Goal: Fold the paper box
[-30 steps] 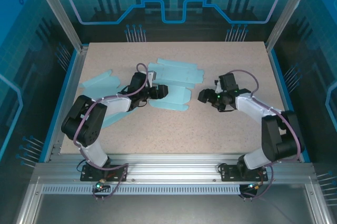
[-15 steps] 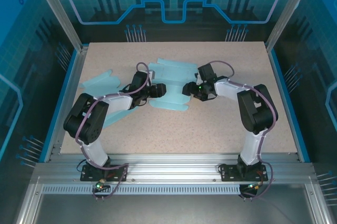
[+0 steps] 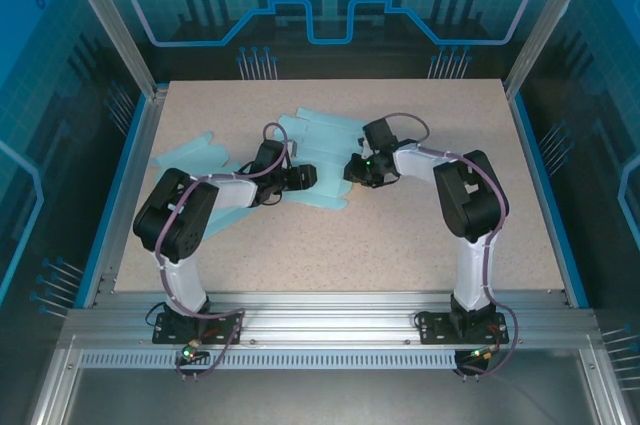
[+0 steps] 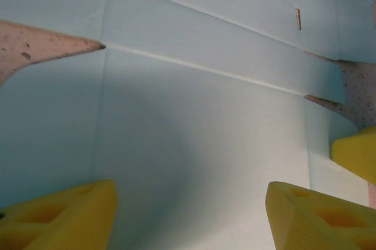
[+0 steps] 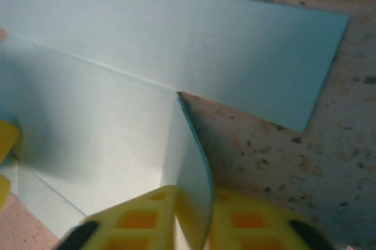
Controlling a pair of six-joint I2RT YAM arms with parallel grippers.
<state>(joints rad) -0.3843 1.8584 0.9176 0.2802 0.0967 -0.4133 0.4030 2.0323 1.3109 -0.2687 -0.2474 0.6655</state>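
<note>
- Right fingers (image 5: 147,217) are clenched on a raised flap at the 3 o'clock edge of the paper box (image 3: 322,145); the flap's edge is caught between the pads.
- Over the flat middle panel the left fingers (image 4: 59,217) are held spread, with nothing gripped, just at 9 o'clock of the right fingers.
- The paper box is laid unfolded near the middle of the table (image 3: 400,235), its long axis judged to run about 12 to 6 o'clock.
- A fold toward 9 o'clock, over the crease, is judged to be called for.
- Bare table is left at 3 and 6 o'clock; a spare sheet (image 3: 188,157) is seen at 9 o'clock.
</note>
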